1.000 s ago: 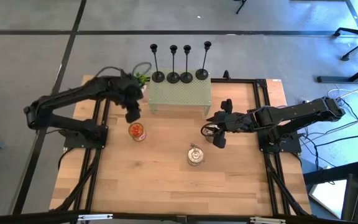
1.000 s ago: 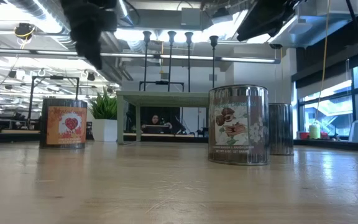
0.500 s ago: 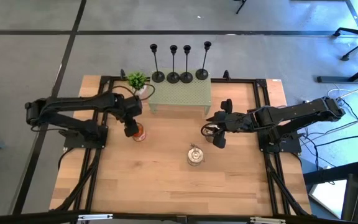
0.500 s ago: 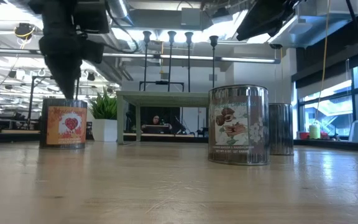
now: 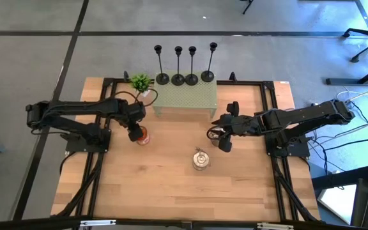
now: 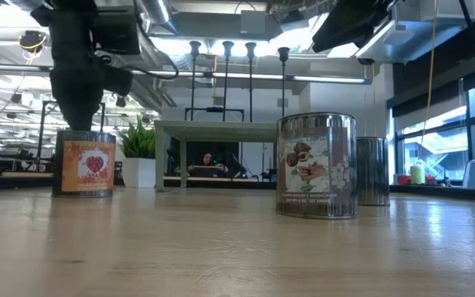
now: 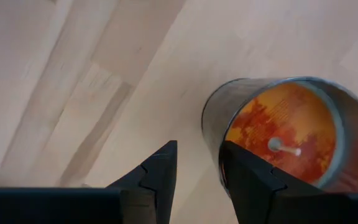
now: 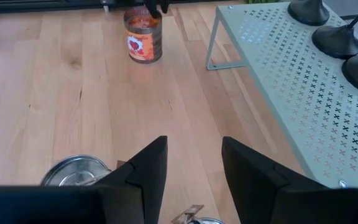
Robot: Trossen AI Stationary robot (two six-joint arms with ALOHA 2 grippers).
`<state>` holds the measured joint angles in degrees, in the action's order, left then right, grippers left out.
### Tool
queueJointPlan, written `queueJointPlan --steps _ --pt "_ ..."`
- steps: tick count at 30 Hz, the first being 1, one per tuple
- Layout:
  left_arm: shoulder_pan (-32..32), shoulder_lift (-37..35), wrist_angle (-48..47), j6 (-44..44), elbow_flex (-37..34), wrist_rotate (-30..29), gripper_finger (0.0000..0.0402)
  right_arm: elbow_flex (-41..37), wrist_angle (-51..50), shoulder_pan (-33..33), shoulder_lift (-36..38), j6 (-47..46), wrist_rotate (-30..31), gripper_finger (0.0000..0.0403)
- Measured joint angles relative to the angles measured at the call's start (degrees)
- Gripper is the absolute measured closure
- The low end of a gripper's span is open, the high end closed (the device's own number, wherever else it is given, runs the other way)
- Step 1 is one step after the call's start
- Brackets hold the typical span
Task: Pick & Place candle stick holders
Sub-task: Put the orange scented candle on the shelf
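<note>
While four black candle stick holders (image 5: pixel 184 64) stand untouched on the green perforated shelf (image 5: pixel 185 97), the left gripper (image 7: pixel 197 174), fingers apart, straddles the orange candle jar's (image 7: pixel 291 134) rim, apparently to grasp it; the right gripper (image 8: pixel 191 168) waits open.

The left gripper (image 5: pixel 135 131) has swung away from the small green potted plant (image 5: pixel 141 82), which it covered a second ago in the high view and which now shows in full. It has come down toward the table and now hangs right over the near rim of the orange candle jar (image 5: pixel 142 135), fingers (image 7: pixel 160 180) parted, one finger (image 7: pixel 247 177) against the jar's wall.
</note>
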<state>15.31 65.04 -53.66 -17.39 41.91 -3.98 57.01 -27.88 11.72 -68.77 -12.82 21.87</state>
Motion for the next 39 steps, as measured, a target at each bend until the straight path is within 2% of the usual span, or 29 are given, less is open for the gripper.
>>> queueJointPlan --steps 5,12,18,25,32,39 --pt "-0.6 0.0 0.7 0.5 -0.3 0.3 0.0297 0.0 0.0 0.0 0.0 0.2 0.0 0.0245" --pt "-1.1 0.0 3.7 4.4 -0.3 2.3 0.039 0.0 0.0 0.0 0.0 0.2 0.0 0.0245" --pt "-1.6 0.0 4.9 5.0 1.5 2.1 0.0396 0.0 0.0 0.0 0.0 0.2 0.0 0.0245" --pt "-5.5 0.0 5.3 10.1 11.6 1.5 0.0397 0.0 0.0 0.0 0.0 0.2 0.0 0.0245" --pt "-7.5 0.4 5.1 12.7 23.9 -5.9 0.0398 0.0 0.0 0.0 0.0 0.2 0.0 0.0245" --pt "-3.5 3.1 4.7 12.6 29.7 -15.8 0.0398 0.0 0.0 0.0 0.0 0.2 0.0 0.0245"
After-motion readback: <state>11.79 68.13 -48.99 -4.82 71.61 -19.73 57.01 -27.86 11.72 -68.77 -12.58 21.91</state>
